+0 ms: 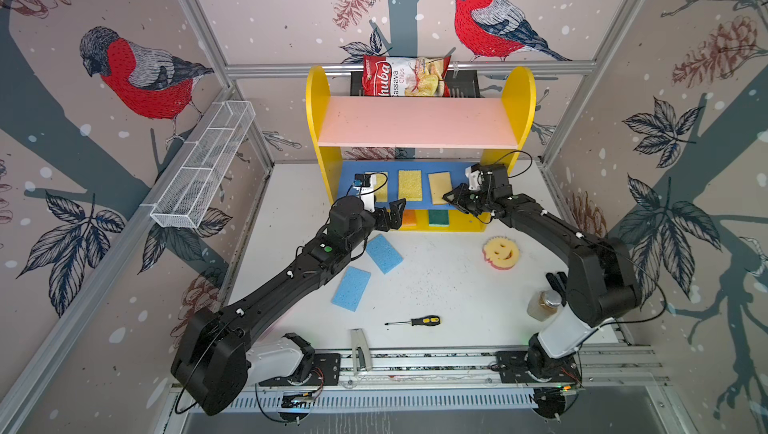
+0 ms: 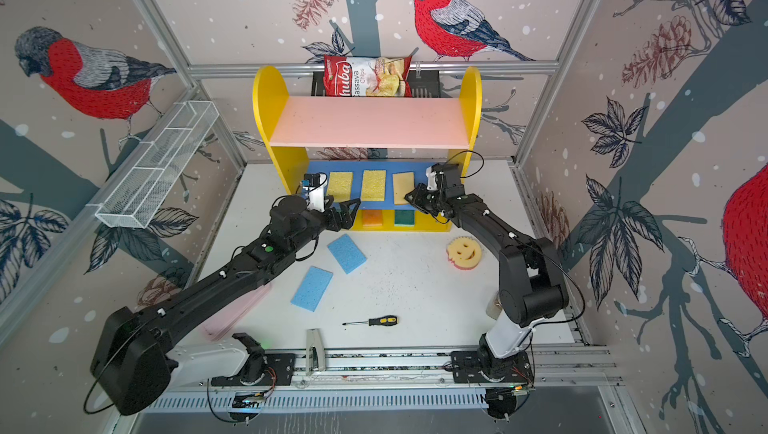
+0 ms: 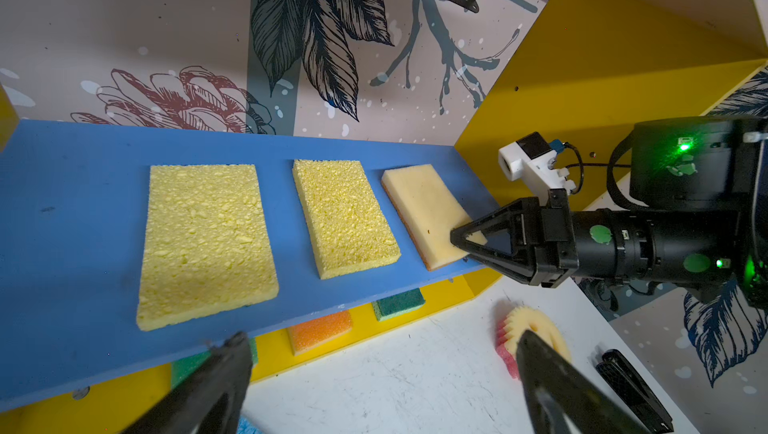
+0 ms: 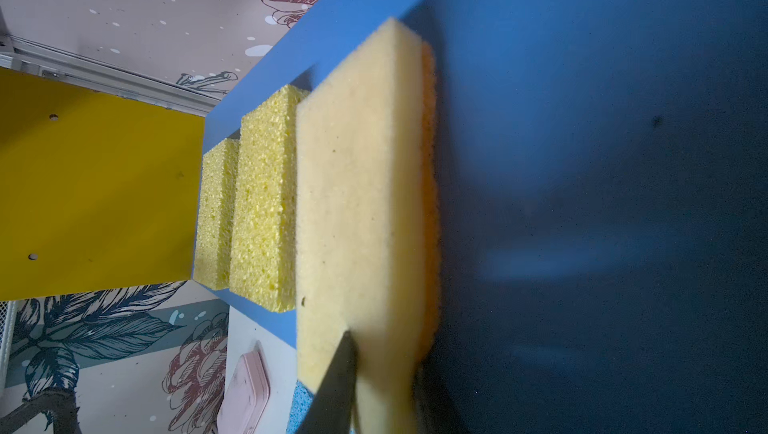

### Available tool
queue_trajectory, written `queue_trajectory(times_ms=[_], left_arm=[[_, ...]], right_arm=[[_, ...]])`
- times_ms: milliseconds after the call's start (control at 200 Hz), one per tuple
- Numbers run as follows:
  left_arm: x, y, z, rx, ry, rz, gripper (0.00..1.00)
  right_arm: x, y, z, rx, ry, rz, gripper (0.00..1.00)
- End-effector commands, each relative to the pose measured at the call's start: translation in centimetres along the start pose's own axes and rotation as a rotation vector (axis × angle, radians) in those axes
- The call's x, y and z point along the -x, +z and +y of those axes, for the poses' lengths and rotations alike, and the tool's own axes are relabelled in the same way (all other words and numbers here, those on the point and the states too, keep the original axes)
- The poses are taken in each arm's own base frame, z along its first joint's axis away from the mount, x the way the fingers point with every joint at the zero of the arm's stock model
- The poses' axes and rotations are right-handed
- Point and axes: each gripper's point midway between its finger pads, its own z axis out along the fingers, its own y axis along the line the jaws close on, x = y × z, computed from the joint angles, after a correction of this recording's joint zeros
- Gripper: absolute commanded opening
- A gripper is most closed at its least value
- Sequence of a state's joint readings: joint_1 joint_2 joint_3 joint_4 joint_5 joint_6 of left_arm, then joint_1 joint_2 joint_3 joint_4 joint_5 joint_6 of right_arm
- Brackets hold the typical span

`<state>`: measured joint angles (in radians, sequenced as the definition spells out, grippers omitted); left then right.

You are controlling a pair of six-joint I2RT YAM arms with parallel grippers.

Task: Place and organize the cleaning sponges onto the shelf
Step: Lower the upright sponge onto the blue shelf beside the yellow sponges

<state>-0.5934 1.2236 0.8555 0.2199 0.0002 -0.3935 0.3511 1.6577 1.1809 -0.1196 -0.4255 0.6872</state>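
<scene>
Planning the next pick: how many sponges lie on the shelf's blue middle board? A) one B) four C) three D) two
C: on the blue middle board lie a porous yellow sponge, a second porous one and a smooth pale one, side by side.

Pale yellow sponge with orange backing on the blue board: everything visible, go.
The pale yellow sponge is a flat foam rectangle, smooth-pored, with a thin orange layer underneath. It lies flat on the blue board, rightmost of three, apart from its neighbour. The right claw straddles its front corner; whether it pinches is unclear.
</scene>
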Motion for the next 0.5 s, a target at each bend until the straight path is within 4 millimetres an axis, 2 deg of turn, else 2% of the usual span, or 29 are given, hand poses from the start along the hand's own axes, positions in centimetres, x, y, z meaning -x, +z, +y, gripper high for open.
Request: queue_trajectory(times_ms=[0,265,495], left_arm=[[0.3,-0.2,-0.2,-0.009,-0.009,-0.005,0.98],[0.4,-0.3,-0.4,-0.02,-0.018,-0.007,0.98],[0.3,-0.4,-0.3,-0.017,-0.02,-0.005,0.98]], right_arm=[[-0.4,-0.3,-0.6,-0.026,0.028,-0.006,0.29],[-0.2,-1.1,-0.5,-0.037,0.023,-0.033,0.38],[0.0,-1.7,0.2,-0.031,0.015,-0.053,0.52]])
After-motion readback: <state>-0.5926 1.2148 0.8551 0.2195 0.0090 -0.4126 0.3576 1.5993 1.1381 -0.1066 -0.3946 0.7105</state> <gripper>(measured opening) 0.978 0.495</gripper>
